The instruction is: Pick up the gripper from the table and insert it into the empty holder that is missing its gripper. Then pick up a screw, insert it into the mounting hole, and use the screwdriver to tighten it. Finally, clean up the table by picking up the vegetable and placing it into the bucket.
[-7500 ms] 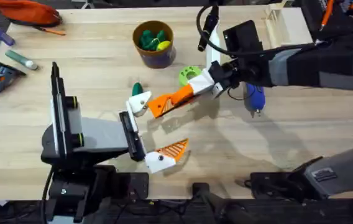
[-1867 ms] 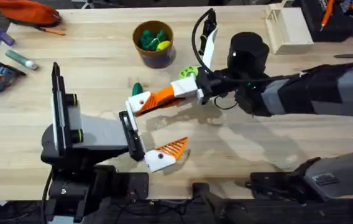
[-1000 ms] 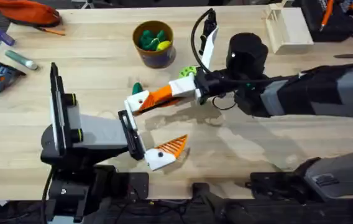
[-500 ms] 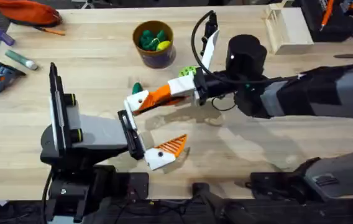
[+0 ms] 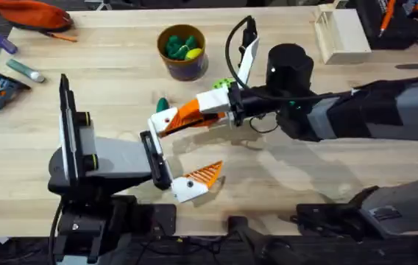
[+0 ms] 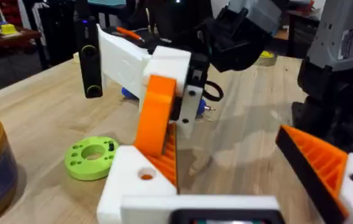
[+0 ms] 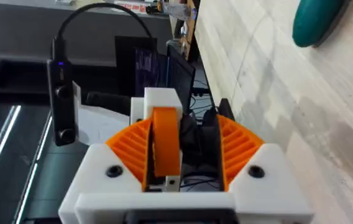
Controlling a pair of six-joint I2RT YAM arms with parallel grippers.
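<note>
Near the counter's front edge, the left gripper (image 5: 178, 151) is spread wide, one finger a ribbed orange wedge, the other the bare white holder (image 6: 136, 180), smooth moulded plastic with a screw hole. The right gripper (image 5: 194, 112) clamps the orange gripper piece (image 6: 155, 118), a hard matte block, against that holder. It seems only partly seated. Insertion is the step in hand; next comes a straight push home. Beyond lie the glossy green vegetable (image 5: 163, 105) and the round bucket (image 5: 183, 70).

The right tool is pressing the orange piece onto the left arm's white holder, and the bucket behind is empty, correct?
Not empty: in the overhead view the bucket holds green and yellow items. The right tool does hold the orange gripper at the white holder.
</note>
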